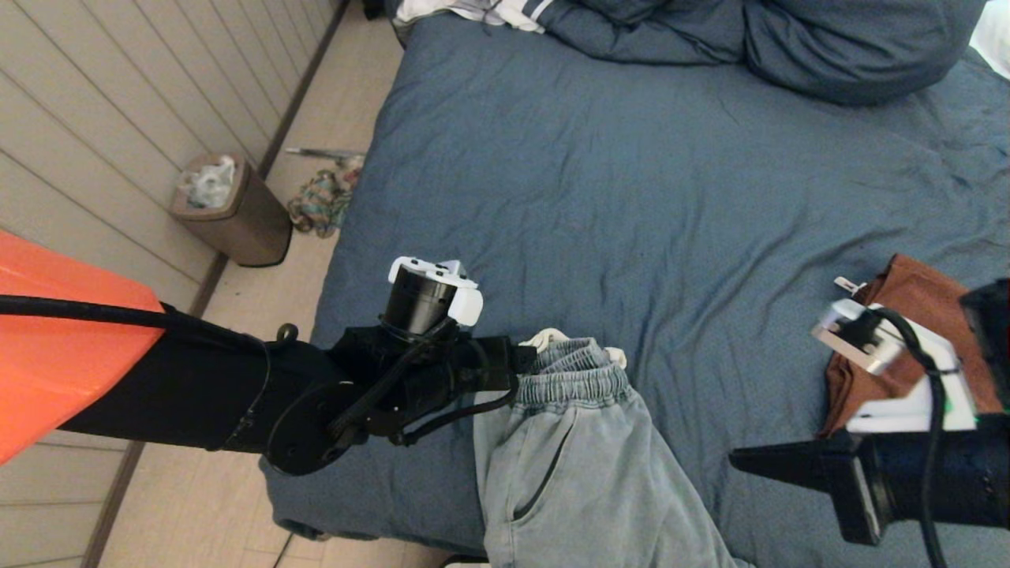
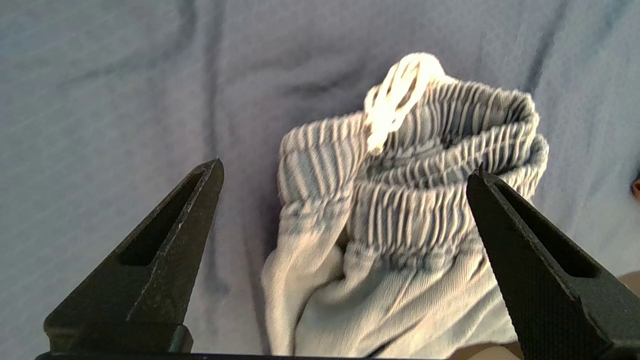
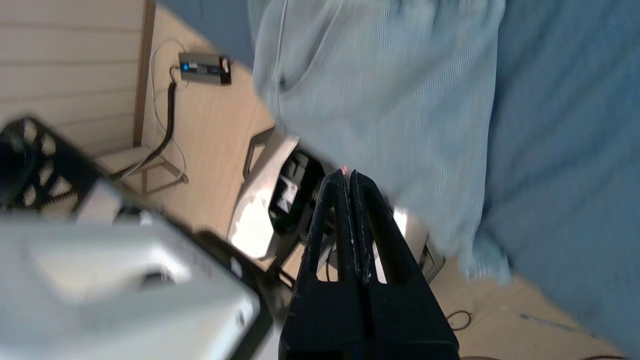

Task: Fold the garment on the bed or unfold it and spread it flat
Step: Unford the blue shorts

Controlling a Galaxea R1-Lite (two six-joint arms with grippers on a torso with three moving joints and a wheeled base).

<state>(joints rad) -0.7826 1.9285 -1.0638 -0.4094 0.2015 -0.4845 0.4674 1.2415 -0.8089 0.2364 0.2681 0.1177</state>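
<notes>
Our right end effector (image 3: 348, 175), pressed together on nothing, hangs off the near bed (image 1: 631, 197) edge beside the hanging trousers (image 1: 568, 465). We note the left end effector (image 2: 345, 175), spread wide, straddling the waistband (image 2: 425, 165) without gripping. Trousers lie bunched, half off the bed. We judge little done: no fold, no flattening yet.

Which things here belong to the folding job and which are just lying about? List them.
Job:
- light blue trousers
- bed
- left hand, open at the waistband
- right hand, shut, empty

Lying about:
- brown cloth
- waste bin
- blue duvet
</notes>
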